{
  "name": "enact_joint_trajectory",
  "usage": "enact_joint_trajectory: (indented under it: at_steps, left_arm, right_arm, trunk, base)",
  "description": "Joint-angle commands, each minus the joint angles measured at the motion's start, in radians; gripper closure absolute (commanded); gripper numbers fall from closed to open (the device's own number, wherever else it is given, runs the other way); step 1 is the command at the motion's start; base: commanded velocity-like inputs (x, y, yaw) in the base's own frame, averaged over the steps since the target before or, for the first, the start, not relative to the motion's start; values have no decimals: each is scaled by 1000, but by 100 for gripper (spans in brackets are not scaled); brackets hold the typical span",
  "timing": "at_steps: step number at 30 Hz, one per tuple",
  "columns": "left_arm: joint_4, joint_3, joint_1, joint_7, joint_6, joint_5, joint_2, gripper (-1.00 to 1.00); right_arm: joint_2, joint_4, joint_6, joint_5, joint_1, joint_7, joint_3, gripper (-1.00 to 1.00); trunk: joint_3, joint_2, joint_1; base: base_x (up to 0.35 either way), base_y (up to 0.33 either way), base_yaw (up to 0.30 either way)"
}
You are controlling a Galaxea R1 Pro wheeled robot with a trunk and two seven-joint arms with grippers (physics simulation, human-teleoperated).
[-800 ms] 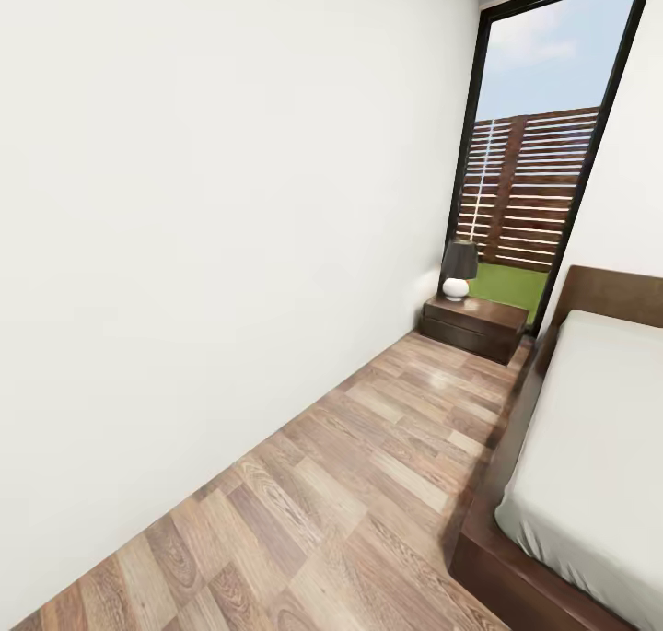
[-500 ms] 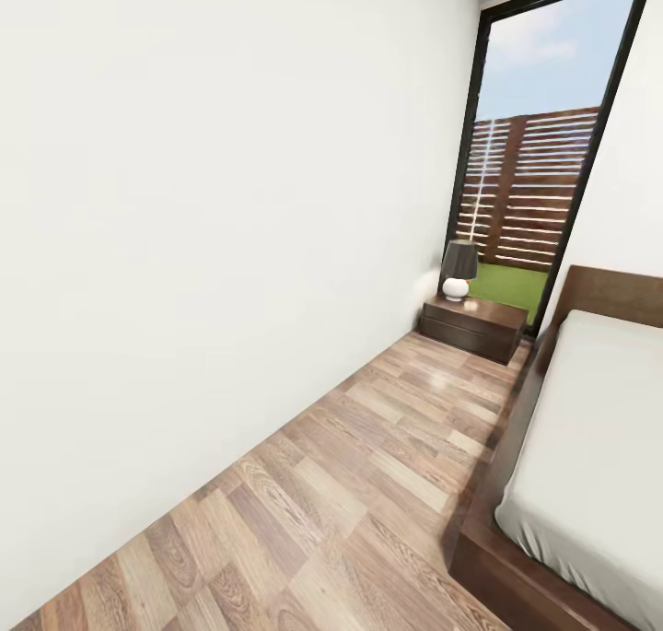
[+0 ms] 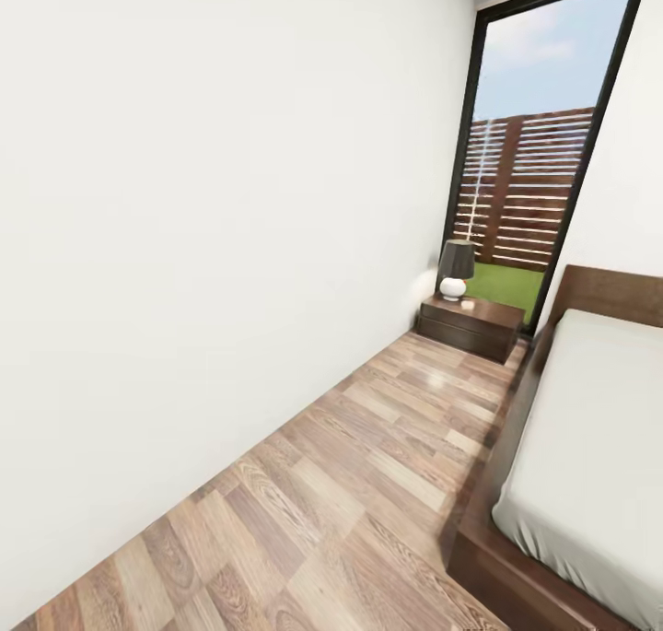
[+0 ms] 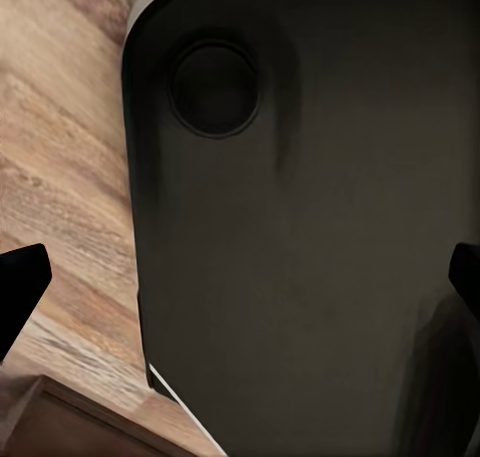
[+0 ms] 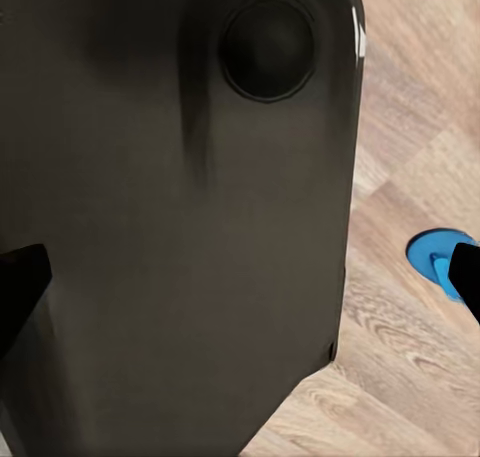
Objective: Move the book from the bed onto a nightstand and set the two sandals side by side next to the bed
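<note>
Sandal (image 5: 437, 260) (blue) lies on the floor (image 3: 350, 484); both tools' fingers stand apart.

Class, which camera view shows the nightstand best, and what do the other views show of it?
The head view: the nightstand stands whole at the far wall beside the bed, a lamp on top. The wrist views give nothing of it, just the robot's dark body, floor and, in the left one, a corner of brown wooden furniture; the right one catches a sandal.
</note>
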Motion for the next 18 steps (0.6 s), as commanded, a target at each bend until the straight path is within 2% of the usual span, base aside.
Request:
enact_joint_trajectory:
  at_steps: [1, 18]
  left_arm:
    - [-1, 1, 0, -1, 1, 0, 0, -100]
    - [-2, 0, 0, 1, -1, -1, 3, -100]
  right_arm:
    - [0, 0, 2, 0, 0, 0, -1, -100]
    - [-1, 0, 2, 0, 0, -4, -3, -100]
  trunk:
    - [-1, 0, 0]
    - [-1, 0, 0]
  base:
    - [0, 0, -170]
    - [0, 0, -263]
